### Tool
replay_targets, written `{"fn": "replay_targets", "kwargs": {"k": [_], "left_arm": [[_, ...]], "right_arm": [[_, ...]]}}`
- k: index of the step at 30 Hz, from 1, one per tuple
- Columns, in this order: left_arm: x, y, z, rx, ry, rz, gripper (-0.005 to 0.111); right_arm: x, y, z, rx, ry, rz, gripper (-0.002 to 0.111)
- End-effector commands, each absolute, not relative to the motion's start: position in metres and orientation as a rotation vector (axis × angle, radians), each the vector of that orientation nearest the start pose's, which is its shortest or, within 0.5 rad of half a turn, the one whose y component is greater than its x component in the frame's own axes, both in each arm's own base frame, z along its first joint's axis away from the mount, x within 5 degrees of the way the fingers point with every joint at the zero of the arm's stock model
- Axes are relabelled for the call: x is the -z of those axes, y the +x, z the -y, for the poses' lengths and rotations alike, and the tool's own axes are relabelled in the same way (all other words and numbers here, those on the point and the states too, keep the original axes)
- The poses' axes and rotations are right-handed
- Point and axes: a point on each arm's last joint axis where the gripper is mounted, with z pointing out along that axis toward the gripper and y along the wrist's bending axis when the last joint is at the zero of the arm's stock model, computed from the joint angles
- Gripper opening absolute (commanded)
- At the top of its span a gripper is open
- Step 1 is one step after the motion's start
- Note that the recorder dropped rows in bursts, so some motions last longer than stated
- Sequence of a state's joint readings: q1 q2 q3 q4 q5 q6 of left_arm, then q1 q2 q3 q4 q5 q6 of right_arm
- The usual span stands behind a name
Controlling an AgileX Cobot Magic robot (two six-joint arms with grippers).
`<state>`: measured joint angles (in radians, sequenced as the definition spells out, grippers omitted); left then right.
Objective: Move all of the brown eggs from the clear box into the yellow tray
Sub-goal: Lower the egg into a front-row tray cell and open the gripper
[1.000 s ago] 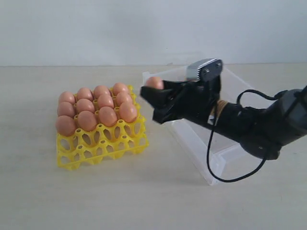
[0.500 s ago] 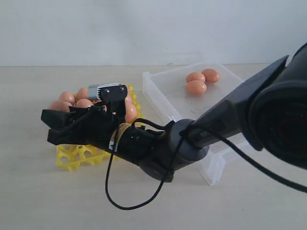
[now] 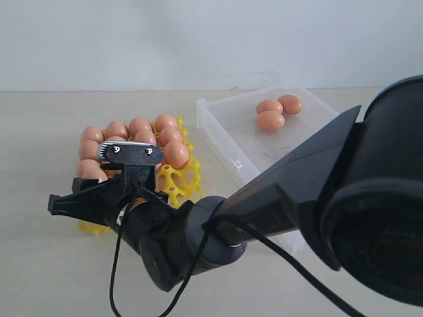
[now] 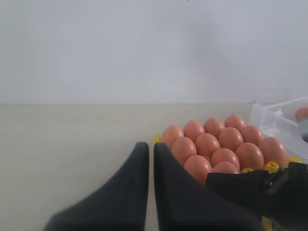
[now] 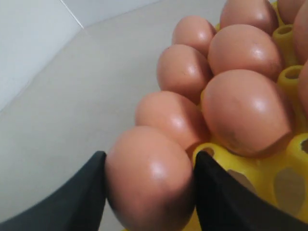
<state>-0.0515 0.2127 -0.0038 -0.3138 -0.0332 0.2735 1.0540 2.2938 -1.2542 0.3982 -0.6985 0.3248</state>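
Note:
My right gripper (image 5: 149, 159) is shut on a brown egg (image 5: 150, 180), its black fingers (image 5: 91, 187) against both sides. It hangs at the near left corner of the yellow tray (image 3: 178, 181), where several brown eggs (image 3: 139, 129) fill the back rows. In the exterior view the right gripper (image 3: 76, 200) hides the held egg. Three brown eggs (image 3: 274, 112) lie at the far end of the clear box (image 3: 218, 125). My left gripper (image 4: 150, 149) is shut and empty, held well above the table to the side of the tray's eggs (image 4: 216, 144).
The right arm (image 3: 264, 198) stretches from the near right across the box's near end to the tray. Its loose black cable (image 3: 115, 277) hangs below the wrist. A white wall stands behind the beige table (image 3: 39, 264).
The right arm swung left from the clear box with the egg, crossed over the tray and came down to the tray's near left corner. The jaws kept their grip.

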Motion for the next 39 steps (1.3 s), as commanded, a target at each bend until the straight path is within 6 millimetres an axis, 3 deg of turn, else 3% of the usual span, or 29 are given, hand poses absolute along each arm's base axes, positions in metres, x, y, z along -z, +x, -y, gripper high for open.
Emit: {"fn": "replay_targets", "kwargs": {"k": [1,6,8,13,15,29,33,39], "left_arm": [[-0.203,0.075,0.003,0.063,0.004,-1.657,0.004],[-0.203,0.075,0.003,0.063,0.004,-1.657,0.004],[-0.203,0.075,0.003,0.063,0.004,-1.657,0.004],[-0.203,0.075,0.003,0.063,0.004,-1.657,0.004],[-0.203,0.075,0.003,0.063,0.004,-1.657,0.004],[-0.203,0.075,0.003,0.063,0.004,-1.657,0.004],[-0.203,0.075,0.003,0.063,0.004,-1.657,0.004],[-0.203,0.075,0.003,0.063,0.004,-1.657,0.004]], "right_arm": [[-0.094,0.249,-0.392,-0.882,-0.254,-1.947,0.0],[-0.094,0.248,-0.392,-0.877,-0.282,-1.946,0.002],[-0.094,0.248,-0.392,-0.877,-0.282,-1.945,0.01],[-0.094,0.248,-0.392,-0.877,-0.282,-1.945,0.042],[-0.094,0.248,-0.392,-0.877,-0.282,-1.945,0.048],[-0.099,0.25,-0.392,-0.874,-0.288,-1.893,0.048],[-0.116,0.252,-0.392,-0.828,-0.328,-1.813,0.048],[-0.164,0.247,-0.393,-0.766,-0.514,-1.683,0.047]]}}
